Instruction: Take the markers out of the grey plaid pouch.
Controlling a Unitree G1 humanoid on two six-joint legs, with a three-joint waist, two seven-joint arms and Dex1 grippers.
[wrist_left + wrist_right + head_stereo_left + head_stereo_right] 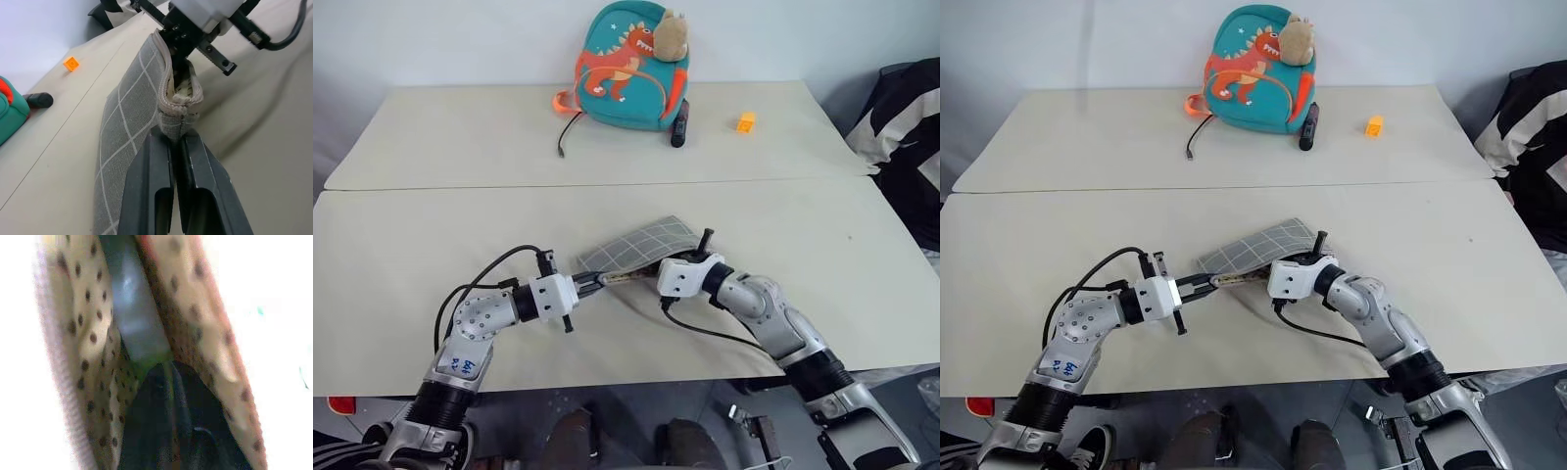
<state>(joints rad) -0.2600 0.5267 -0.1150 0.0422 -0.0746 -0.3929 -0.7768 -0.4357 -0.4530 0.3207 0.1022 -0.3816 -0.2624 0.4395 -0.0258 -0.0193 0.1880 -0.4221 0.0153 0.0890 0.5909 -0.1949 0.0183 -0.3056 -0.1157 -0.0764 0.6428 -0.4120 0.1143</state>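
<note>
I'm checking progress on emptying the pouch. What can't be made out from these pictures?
- Markers: how many remain inside; head views, the pouch fabric covers them.
- Right wrist view: a pale green shape lies in the spotted lining; blurred, so its identity is unsure.
- Right hand: its fingertips are buried in the pouch mouth, so any grip is hidden.
- Left hand: shut on the pouch end.
- Black cylinder: too small to identify.

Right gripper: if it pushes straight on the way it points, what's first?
Likely the pale marker lying ahead inside the grey plaid pouch; the right gripper is already in its mouth, though depth is hard to judge.
</note>
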